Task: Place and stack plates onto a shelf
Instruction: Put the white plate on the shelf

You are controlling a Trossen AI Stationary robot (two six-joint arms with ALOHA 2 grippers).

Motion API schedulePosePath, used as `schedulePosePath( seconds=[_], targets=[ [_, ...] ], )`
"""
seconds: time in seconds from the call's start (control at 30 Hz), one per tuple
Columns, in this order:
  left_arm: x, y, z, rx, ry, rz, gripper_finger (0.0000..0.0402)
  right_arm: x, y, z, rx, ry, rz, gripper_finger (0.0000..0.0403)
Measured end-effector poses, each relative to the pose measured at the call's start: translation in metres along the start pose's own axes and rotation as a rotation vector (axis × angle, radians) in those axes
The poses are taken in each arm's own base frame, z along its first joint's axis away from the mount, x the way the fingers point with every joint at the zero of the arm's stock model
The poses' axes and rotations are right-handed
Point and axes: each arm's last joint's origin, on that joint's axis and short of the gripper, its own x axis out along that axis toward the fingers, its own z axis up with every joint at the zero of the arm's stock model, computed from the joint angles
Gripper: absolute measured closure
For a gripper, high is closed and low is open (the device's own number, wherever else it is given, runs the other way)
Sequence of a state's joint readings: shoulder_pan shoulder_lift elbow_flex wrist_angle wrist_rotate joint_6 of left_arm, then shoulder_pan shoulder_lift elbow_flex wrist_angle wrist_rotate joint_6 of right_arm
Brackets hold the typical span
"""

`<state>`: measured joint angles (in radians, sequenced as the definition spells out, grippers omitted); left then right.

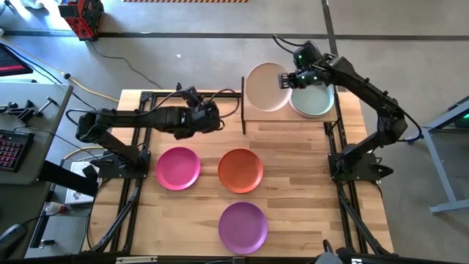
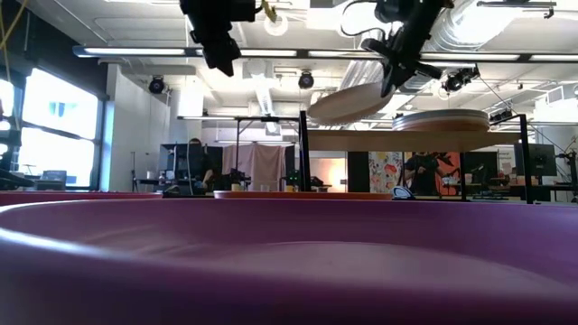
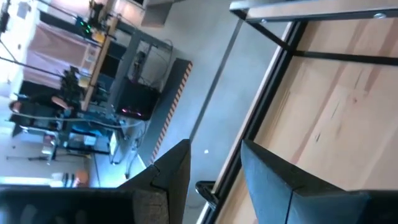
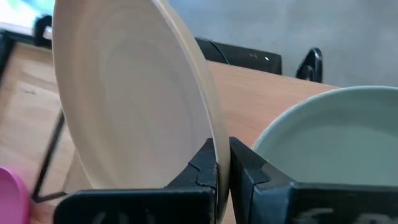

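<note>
The shelf, a light-wood board on thin black posts, stands at the table's far side. On its right half a pale grey-green plate tops a low pile. Over its left half my right gripper is shut on a cream-beige plate. Magenta, orange and purple plates lie flat on the tabletop. My left gripper hovers open above the table, left of the shelf, with nothing between its fingers. My right gripper pinches the cream-beige plate's rim on the side next to the grey-green plate, one finger on each face. The fingers slant down from the table's far right. The plate is tilted, its held edge high and its free edge low over the board, apparently clear of it.
Black frame rails run along the table's left and right sides. The shelf's posts stand just right of my left gripper. Bare slatted wood lies between the shelf and the three plates. The purple plate's rim fills the low view's foreground.
</note>
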<state>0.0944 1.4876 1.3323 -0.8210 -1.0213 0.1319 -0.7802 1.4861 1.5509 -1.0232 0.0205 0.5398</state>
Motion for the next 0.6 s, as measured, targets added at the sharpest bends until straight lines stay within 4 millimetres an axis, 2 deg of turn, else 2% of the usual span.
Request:
schedulePosePath(
  seconds=[0.23,0.6],
  targets=[
    [0.016,0.009,-0.002,-0.082,0.037,-0.042,0.0270,0.008,-0.005,-0.002,-0.040,0.067,-0.029,0.0402],
    [0.029,0.017,-0.005,-0.174,0.071,-0.066,0.0270,0.035,0.000,-0.002,-0.062,0.164,-0.028,0.0403]
  ],
)
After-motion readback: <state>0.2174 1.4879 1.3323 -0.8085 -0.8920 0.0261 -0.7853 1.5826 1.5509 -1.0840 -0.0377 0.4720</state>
